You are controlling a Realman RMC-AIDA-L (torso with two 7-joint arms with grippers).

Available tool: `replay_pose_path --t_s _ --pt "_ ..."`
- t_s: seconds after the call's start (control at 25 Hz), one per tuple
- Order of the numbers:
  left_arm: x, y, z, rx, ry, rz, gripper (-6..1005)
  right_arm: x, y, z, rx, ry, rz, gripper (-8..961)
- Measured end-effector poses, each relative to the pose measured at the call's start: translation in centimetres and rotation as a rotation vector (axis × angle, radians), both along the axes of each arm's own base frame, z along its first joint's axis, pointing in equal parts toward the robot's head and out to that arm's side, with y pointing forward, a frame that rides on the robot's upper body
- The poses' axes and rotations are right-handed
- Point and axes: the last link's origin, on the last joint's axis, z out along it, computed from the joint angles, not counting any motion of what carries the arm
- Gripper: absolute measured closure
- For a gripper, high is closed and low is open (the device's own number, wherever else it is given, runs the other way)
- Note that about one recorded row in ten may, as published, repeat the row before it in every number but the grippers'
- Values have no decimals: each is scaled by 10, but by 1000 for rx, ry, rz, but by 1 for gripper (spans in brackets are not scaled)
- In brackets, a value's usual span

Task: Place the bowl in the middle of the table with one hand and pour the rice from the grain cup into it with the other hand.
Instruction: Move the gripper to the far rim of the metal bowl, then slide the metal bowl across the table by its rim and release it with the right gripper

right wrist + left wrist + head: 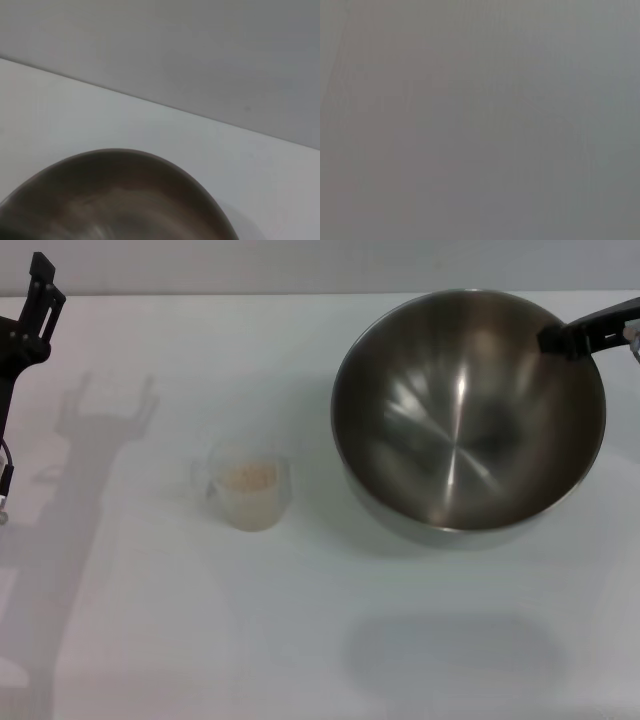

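gripping bowl rim: right end effector.

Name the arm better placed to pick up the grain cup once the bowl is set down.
Left. The left tool is parked at the table's far left edge, on the grain cup's side. The right tool is at the bowl's far right rim.

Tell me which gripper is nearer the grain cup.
Left, by a modest margin. The left gripper is raised at the table's far left edge, up-left of the grain cup. The right gripper sits at the bowl's far-right rim, across the bowl from it.
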Motion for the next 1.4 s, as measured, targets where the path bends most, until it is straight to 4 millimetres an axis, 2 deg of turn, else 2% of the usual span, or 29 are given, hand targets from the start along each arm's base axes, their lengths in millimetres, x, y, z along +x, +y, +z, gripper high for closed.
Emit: replay_pose_path --t_s 0.24,0.44,0.84,1.4 --pt "1 1 0 1 0 -2 187 -3 -11 -1 -93 31 62 927" --pt "1 1 0 2 -1 -3 188 -8 -22 -13 -216 40 127 927" --pt "0 1 0 3 -2 -1 189 -13 -33 -33 -350 57 178 927" --pt "0 -2 1 8 -4 -1 192 -8 -30 -68 -454 64 153 926"
